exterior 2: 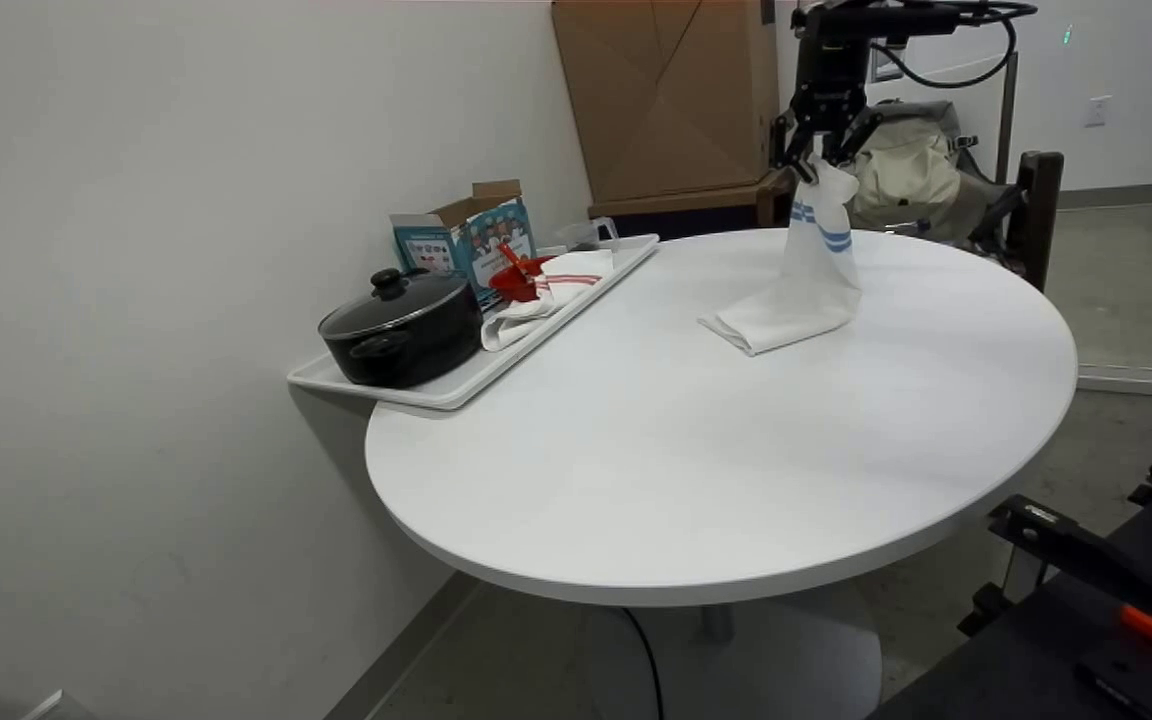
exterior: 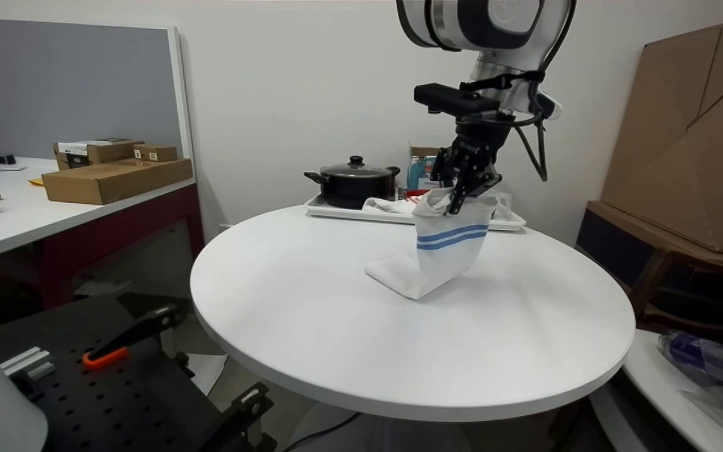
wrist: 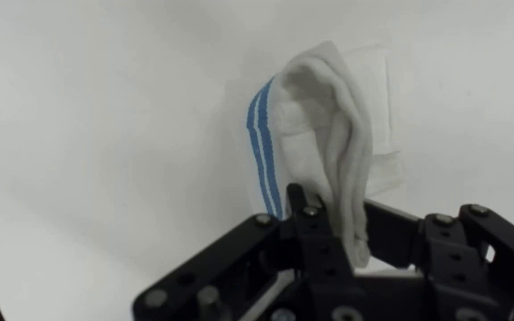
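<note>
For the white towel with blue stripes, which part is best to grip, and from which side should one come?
Probably take the towel by its raised upper folds, coming from above. They rise off the table, bunched narrow in the gripper, while the lower end lies flat and seems to offer little to pinch.

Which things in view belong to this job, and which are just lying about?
Likely in the job: gripper, shut on the blue-striped cloth; round white table beneath it.
Likely lying about: lidded black pot, red-striped cloth and teal box on the white tray; cardboard boxes on the desk.
</note>
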`<state>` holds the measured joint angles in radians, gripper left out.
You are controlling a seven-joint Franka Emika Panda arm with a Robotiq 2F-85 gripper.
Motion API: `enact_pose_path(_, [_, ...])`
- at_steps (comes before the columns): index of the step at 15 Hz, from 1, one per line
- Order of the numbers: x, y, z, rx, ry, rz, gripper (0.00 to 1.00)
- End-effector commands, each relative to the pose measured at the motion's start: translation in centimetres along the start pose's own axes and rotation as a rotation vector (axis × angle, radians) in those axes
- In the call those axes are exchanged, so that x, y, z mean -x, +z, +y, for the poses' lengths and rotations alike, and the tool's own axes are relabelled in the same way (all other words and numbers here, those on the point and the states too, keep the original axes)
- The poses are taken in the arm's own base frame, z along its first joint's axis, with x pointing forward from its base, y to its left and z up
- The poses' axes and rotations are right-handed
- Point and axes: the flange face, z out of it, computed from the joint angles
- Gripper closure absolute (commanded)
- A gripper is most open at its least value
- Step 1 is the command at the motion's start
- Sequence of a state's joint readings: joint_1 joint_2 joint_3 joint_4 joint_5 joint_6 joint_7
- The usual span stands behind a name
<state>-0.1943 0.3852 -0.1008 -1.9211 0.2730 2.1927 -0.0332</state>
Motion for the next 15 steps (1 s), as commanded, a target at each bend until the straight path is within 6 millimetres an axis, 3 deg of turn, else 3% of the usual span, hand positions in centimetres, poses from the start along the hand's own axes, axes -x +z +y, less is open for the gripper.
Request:
enact_pose_path(1, [-1.2,-0.4,-0.4,0.013,-0.020,-0.047,0.96])
enact_pose_path(12, [-1.8,-0.6,-0.7,0.008,-0.047,-0.139,0.96])
enact_pose_path(13, [0.2,6.2,-3.4,0.010,-0.089,-0.173,0.96])
enact_pose_path(14, [0.5,7.0,-3.9,0.009,-0.106,-0.194,0.97])
enact_pose_path(15, [-0.4,2.6,-2.0,0.001,-0.057,-0.155,0.92])
